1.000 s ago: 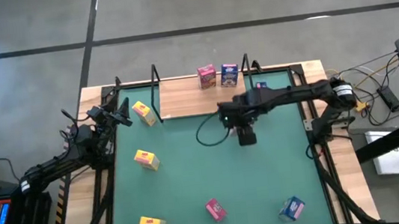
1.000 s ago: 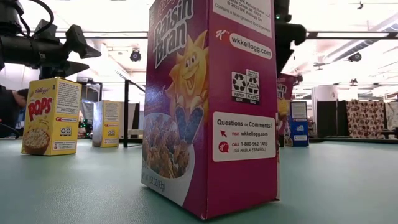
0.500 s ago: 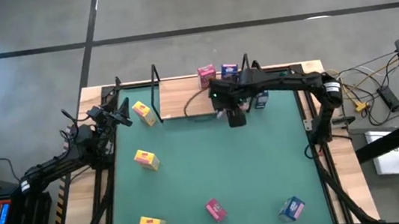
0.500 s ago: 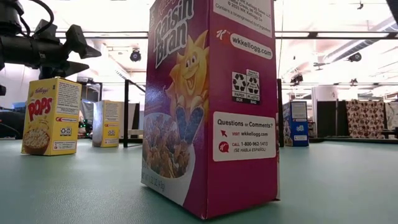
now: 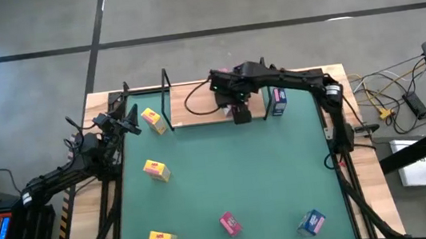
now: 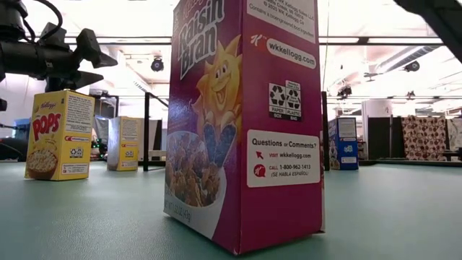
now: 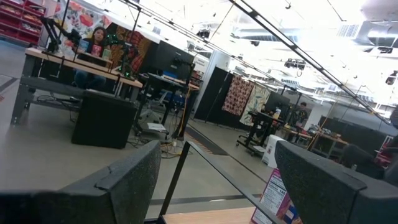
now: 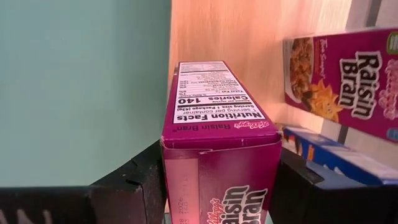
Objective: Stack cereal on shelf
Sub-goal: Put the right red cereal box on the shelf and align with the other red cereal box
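Right gripper [image 8: 221, 186] clamped a pink box [image 8: 217, 134] above the shelf [image 5: 195, 101], beside another pink box [image 8: 339, 74] (left gripper [image 5: 121, 122] waited, fingers apart, at the table's [image 5: 227, 174] left edge).

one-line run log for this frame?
right tool: shut on pink box, over shelf | left tool: open, idle at left edge | loose boxes on table

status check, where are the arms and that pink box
Right gripper shut on pink cereal box, over the wooden shelf. Left gripper open, parked at table's left edge. Another pink box and blue box already close beside it.
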Robot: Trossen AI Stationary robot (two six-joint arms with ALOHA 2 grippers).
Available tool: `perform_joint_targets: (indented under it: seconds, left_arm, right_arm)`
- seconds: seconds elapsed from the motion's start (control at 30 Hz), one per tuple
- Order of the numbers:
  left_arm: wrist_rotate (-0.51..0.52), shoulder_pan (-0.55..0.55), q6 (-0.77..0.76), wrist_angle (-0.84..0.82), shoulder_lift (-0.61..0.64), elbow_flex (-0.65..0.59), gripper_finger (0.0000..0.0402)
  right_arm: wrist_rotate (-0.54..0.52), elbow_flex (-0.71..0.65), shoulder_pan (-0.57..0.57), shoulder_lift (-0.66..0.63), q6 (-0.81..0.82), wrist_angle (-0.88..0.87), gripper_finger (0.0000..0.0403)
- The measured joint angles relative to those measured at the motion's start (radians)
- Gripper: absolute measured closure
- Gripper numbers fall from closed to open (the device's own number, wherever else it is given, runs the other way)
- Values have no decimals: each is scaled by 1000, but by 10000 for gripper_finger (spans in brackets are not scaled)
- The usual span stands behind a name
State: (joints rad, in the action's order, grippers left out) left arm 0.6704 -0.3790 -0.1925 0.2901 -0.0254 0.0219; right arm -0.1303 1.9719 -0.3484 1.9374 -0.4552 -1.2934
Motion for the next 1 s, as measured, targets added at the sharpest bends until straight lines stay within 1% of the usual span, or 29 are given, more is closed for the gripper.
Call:
perform_joint_targets:
  seconds: [0.27, 0.43, 0.67, 1.0]
  left_arm:
    - [0, 0, 0, 0, 0, 0, 102]
    - [0, 0, 0, 0, 0, 0, 102]
    - [0, 0, 0, 0, 0, 0, 102]
    - [0, 0, 0, 0, 0, 0, 102]
  right_arm:
    - [-1, 194, -31, 148, -37, -114, 206]
    - [-1, 260, -46, 194, -62, -131, 206]
    - [-1, 306, -62, 220, -96, -112, 206]
    - [-1, 309, -85, 223, -99, -51, 206]
